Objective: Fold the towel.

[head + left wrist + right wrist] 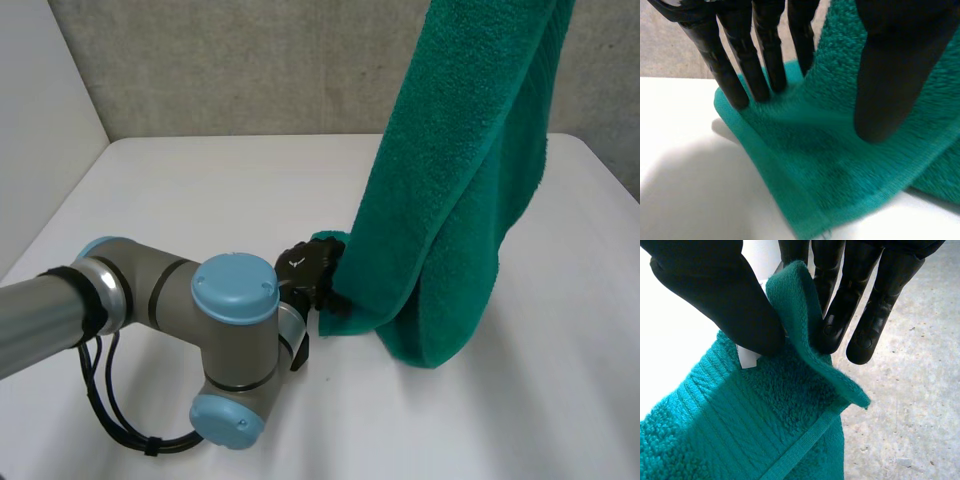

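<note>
The green towel (460,180) hangs down from above the table's right half, and its lower fold rests on the white table (200,190). My left hand (310,275) is at the towel's low corner near the table's middle. In the left wrist view that corner (815,165) lies on the table; the left hand's (740,65) straight fingertips touch its far edge and the thumb (890,75) stands over the cloth, apart from them. In the right wrist view my right hand (715,290) pinches the towel's (765,430) top edge between thumb and fingers (840,315), high above the floor.
My left arm (200,320) lies across the table's near left part. A grey wall (250,60) runs behind the table's far edge. Bare table spreads to the left of the towel and in front of it.
</note>
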Robot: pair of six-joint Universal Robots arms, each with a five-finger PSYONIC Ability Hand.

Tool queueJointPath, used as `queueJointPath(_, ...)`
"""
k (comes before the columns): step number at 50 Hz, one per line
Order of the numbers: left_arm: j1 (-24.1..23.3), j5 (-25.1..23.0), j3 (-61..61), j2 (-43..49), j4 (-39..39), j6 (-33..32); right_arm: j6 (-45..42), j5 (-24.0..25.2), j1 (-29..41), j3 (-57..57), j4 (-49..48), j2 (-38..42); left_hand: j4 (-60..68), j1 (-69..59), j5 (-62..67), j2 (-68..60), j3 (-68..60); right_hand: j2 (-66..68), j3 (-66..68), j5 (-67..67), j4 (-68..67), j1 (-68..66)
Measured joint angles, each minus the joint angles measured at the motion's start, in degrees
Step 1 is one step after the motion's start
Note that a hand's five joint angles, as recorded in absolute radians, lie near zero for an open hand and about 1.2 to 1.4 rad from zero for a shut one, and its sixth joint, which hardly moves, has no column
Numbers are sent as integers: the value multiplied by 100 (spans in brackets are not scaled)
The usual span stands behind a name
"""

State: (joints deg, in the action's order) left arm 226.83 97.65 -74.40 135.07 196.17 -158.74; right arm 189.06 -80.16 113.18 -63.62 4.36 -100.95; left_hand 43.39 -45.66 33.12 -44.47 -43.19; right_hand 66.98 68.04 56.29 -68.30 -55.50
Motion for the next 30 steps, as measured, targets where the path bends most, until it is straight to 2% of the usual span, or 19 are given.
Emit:
queueJointPath(1, 2, 7, 6, 25, 69, -7, 0, -2, 5, -13, 1, -2, 111, -115, 109, 0, -114, 0, 0, 0, 0, 0)
queueJointPath(3, 6, 11, -3, 61, 249, -16, 0, -7, 7, -63, 3, -3, 2010, -1967, 1987, -1950, -2048, 0, 0, 0, 0, 0)
queueJointPath(6, 13, 5, -44, 64, 507, -14, 0, -14, -13, -161, 0, 3, 2469, -1980, 2185, -2381, -2468, 0, 0, 0, 0, 0)
queueJointPath(12, 53, 12, -138, -63, 751, 7, 0, -14, -56, -280, -7, 7, 2475, -1979, 2185, -2397, -2479, 0, 0, 0, 0, 0)
queueJointPath(16, 230, 11, -375, -603, 745, -21, -5, 2, -105, -342, 2, 2, 2476, -1979, 2185, -2403, -2489, 0, 0, 0, 0, 0)
queueJointPath(21, 770, -82, -950, -1836, 392, -191, -56, 37, -262, -388, 50, -7, 2477, -1979, 2185, -2407, -2495, 0, 0, 0, 0, 0)
queueJointPath(22, 987, -183, -1175, -2341, 183, -328, -89, 60, -353, -402, 98, -7, 2477, -1979, 2185, -2407, -2495, 0, 0, 0, 0, 0)
queueJointPath(25, 1226, -382, -1415, -2934, -104, -555, -158, 106, -504, -420, 192, -5, 2477, -1979, 2185, -2407, -2495, 0, 0, 0, 0, 0)
queueJointPath(26, 1409, -604, -1595, -3419, -372, -783, -234, 161, -655, -441, 292, -2, 2477, -1979, 2185, -2407, -2496, 0, 0, 0, 0, 0)
queueJointPath(28, 1489, -720, -1671, -3637, -501, -898, -276, 193, -731, -453, 341, -1, 2477, -1979, 2185, -2409, -2503, 0, 0, 0, 0, 0)
queueJointPath(30, 1705, -1067, -1833, -4168, -886, -1215, -382, 290, -925, -507, 442, 5, 2480, -1979, 2185, -2415, -2507, 0, 0, 0, 0, 0)
